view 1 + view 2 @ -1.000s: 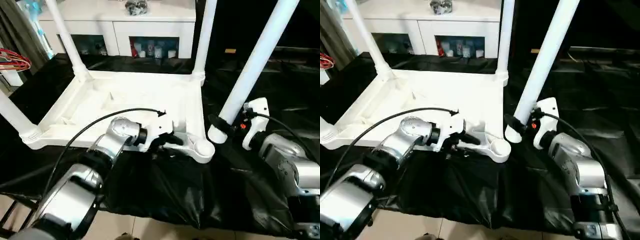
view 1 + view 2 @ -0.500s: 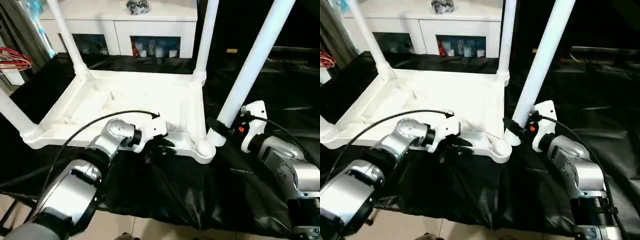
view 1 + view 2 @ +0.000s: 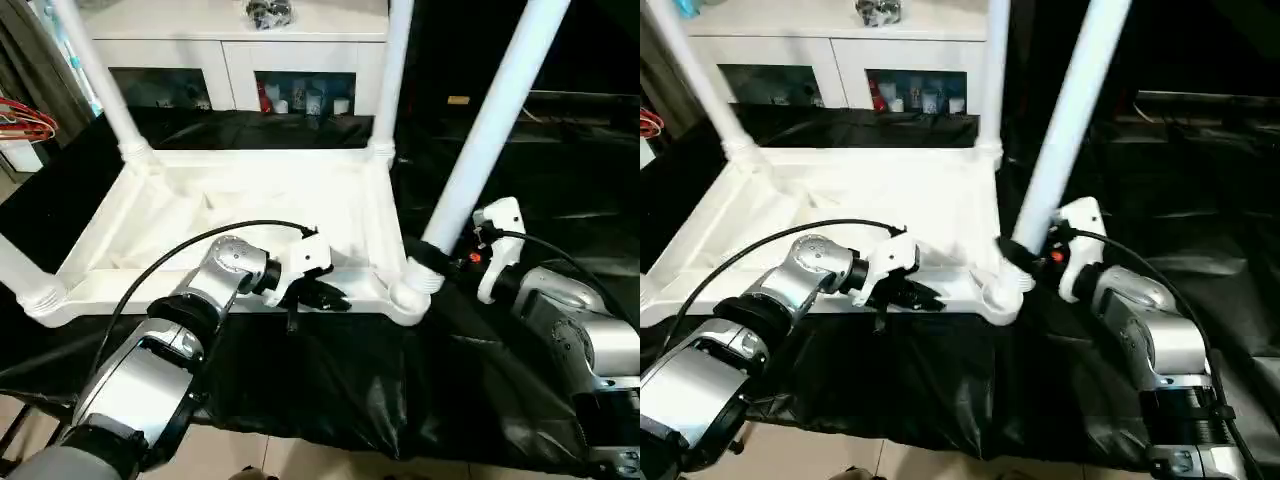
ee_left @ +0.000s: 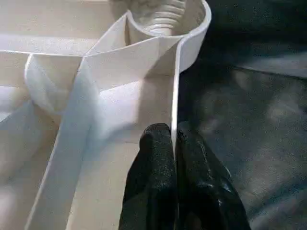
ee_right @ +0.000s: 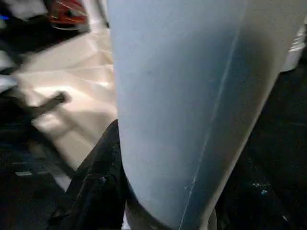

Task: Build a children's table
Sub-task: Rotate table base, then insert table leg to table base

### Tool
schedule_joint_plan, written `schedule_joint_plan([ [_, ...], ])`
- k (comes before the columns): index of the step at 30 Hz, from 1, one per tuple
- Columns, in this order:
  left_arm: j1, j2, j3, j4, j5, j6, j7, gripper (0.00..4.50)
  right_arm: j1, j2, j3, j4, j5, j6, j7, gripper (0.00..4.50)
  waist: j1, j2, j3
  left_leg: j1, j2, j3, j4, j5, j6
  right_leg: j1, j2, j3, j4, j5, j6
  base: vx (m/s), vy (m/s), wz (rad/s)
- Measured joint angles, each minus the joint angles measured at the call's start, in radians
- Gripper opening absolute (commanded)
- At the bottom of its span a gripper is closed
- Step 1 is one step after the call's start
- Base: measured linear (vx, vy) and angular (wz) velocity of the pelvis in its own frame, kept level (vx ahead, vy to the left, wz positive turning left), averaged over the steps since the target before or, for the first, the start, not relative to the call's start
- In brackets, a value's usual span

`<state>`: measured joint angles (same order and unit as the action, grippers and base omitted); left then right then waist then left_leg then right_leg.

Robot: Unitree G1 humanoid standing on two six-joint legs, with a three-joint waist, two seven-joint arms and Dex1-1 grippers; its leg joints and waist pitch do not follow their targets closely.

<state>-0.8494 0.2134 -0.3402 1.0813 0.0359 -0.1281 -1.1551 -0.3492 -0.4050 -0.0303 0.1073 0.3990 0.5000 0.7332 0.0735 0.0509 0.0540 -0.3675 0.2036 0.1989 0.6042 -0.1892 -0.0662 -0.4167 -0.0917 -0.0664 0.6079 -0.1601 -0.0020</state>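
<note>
Left eye view: black sheet (image 3: 330, 370) over worktop, white cabinet (image 3: 230, 50) behind; L fingers (image 4: 165, 163) pinching table rim (image 4: 174, 91), R fingers (image 5: 103, 182) round leg (image 3: 480, 140).

head pair overhead (shared table (image 3: 240, 190)), wrists close

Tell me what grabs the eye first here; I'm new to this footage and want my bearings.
The upturned white table lies on black sheeting with legs poking up from its corners. At the near right corner, the right gripper holds the fourth leg, tilted, with its foot at the socket. The left gripper is shut on the table's near rim.
</note>
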Motion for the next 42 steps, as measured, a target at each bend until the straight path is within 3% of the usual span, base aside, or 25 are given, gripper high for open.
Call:
schedule_joint_plan([
  [7, 0.035, -0.032, 0.057, -0.082, -0.003, 0.118, 0.167, 0.00, -0.012, -0.009, 0.032, 0.000, -0.016, -0.001, 0.034, 1.90, -0.018, -0.001, 0.000, 0.000, 0.000, 0.000, -0.001, 0.000, 0.000, 0.001, 0.000, 0.000, 0.000, -0.004, 0.006, 0.000, 0.000, 0.00],
  [14, 0.089, -0.036, 0.059, -0.184, -0.001, 0.149, 0.168, 0.00, -0.087, 0.007, 0.042, 0.123, -0.091, -0.070, -0.016, 1.90, -0.016, -0.001, 0.000, 0.000, -0.001, 0.000, -0.002, 0.000, 0.000, -0.001, 0.000, 0.000, 0.000, -0.002, 0.002, 0.000, 0.000, 0.00],
  [35, 0.168, -0.017, 0.053, -0.339, 0.020, 0.190, 0.151, 0.00, -0.198, 0.050, 0.079, 0.325, -0.140, -0.162, 0.020, 1.89, -0.018, -0.011, -0.001, -0.001, -0.001, 0.000, -0.003, -0.001, 0.002, -0.001, -0.001, 0.000, 0.000, -0.005, 0.001, 0.000, 0.000, 0.00],
  [42, 0.180, -0.011, 0.053, -0.361, 0.020, 0.198, 0.144, 0.00, -0.201, 0.049, 0.077, 0.337, -0.135, -0.162, 0.052, 1.89, -0.020, -0.013, -0.002, 0.000, -0.001, 0.000, -0.003, -0.001, 0.001, -0.001, 0.000, 0.000, 0.000, -0.005, 0.001, 0.000, 0.000, 0.00],
])
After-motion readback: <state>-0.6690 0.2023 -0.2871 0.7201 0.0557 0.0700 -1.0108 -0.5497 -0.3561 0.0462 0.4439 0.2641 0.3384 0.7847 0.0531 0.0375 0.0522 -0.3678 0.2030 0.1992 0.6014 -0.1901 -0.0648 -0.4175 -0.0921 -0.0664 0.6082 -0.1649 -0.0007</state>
